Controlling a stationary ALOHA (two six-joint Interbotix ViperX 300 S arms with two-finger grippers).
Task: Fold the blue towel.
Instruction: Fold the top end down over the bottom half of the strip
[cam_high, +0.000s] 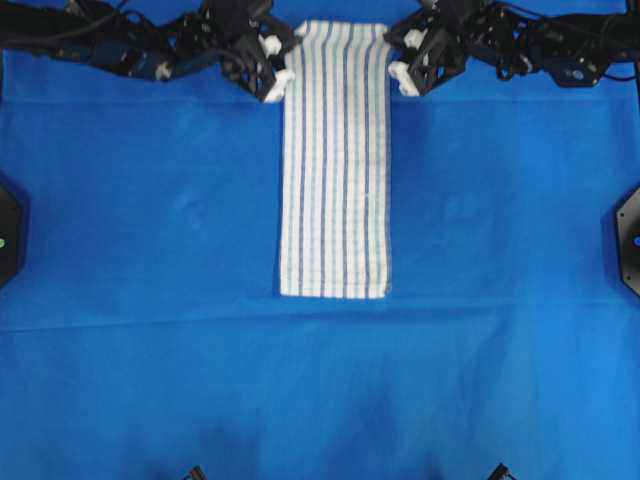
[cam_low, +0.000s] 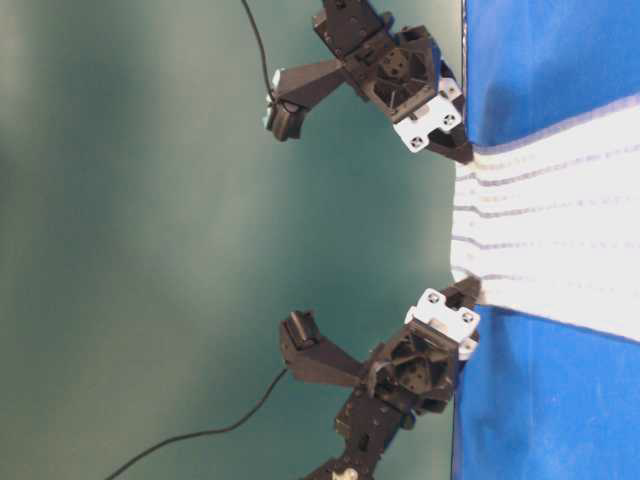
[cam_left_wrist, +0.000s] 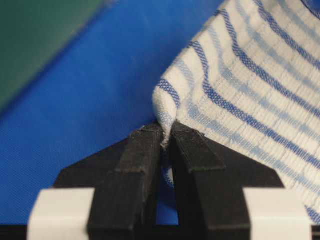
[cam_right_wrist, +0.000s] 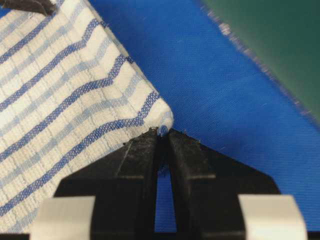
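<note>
Overhead view: blue-striped white towel (cam_high: 335, 160) flat on table cloth (cam_high: 140, 300), long axis running from the arms toward the near edge. Left gripper (cam_high: 279, 82) and right gripper (cam_high: 400, 78) at the two far corners, each pinched shut on its corner, confirmed in wrist views. Free short edge straight ahead along that axis; both arms equally placed.

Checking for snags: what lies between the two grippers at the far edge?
Only the blue-striped white towel spans from left gripper to right gripper, each pinching a corner; the overhead view shows nothing else there.
</note>
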